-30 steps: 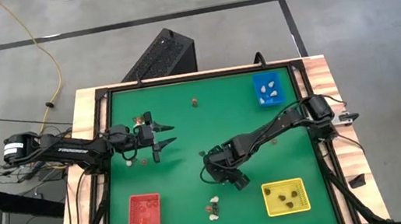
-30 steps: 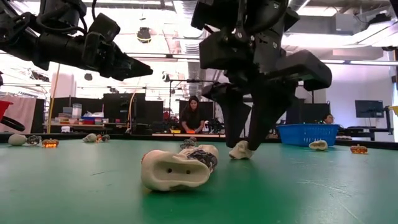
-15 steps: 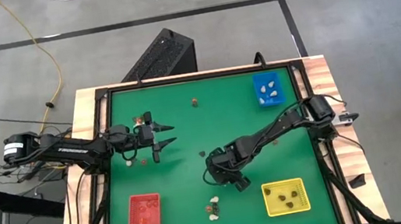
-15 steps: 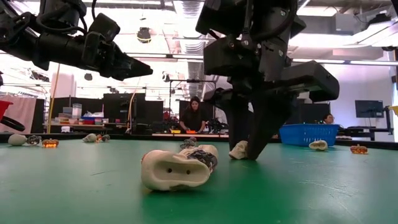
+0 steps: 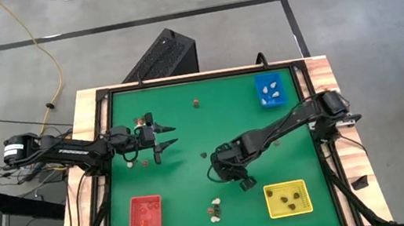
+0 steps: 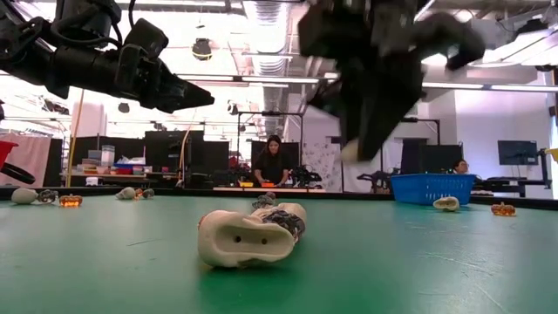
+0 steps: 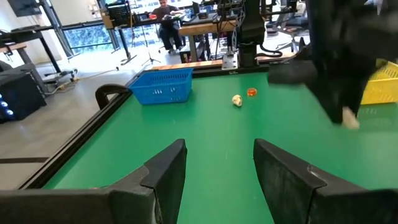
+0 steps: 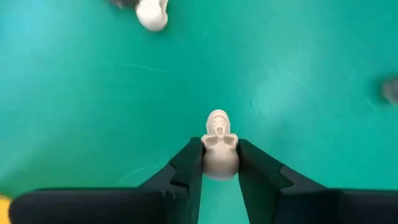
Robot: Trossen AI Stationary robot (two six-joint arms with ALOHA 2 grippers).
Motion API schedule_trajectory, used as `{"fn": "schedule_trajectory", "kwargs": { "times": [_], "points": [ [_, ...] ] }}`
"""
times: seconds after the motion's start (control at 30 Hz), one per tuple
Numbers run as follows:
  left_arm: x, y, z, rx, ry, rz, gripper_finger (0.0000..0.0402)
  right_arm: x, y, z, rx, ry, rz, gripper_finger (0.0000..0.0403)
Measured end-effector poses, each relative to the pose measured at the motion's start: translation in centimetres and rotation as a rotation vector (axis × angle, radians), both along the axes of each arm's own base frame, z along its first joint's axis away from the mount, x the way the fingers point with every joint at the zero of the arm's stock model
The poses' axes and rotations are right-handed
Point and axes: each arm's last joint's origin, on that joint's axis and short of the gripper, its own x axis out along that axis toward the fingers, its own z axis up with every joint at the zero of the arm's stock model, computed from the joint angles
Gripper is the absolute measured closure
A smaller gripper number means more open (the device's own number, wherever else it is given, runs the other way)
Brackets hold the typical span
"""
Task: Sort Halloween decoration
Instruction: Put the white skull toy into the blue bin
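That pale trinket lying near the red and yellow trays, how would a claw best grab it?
The whitish trinket lies long and low on the table. Probably come straight down and pinch its narrower middle across the short width; its ends look bulkier and rounder.

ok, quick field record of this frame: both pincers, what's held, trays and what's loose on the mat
right pincer: shut on a whitish skull trinket, lifted clear of the mat, mid-table
left pincer: open, empty, hovering at the table's left side
blue tray: far right corner, whitish pieces inside
yellow tray: near right, dark pieces inside
red tray: near left, reddish pieces inside
loose cluster: whitish and dark pieces near the front edge, between red and yellow trays
other loose bits: a few by the left pincer, one near the far edge
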Motion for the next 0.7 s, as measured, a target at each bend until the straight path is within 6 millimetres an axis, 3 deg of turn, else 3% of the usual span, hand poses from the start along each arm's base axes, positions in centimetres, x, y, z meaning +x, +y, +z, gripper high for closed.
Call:
{"fn": "schedule_trajectory", "kwargs": {
  "times": [0.23,0.33,0.43,0.57,0.7],
  "points": [
    [0.0,0.0,0.0,0.000,0.000,0.000,0.0223,-4.9,2.0,5.3,0.127,0.080,-0.258,0.0289],
    [0.0,-0.1,0.0,-0.004,-0.002,-0.018,0.0223,-7.7,4.1,5.8,0.197,0.141,-0.403,0.0286],
    [0.0,-0.1,0.0,-0.008,-0.005,-0.045,0.0223,-10.4,6.6,5.2,0.221,0.167,-0.546,0.0283],
    [0.0,-0.1,0.0,-0.008,-0.005,-0.051,0.0223,-13.5,9.3,3.0,0.207,0.191,-0.696,0.0283],
    [0.0,-0.1,0.0,-0.016,-0.006,-0.050,0.0223,-15.4,10.4,0.6,0.177,0.264,-0.836,0.0281]
  ]
}}
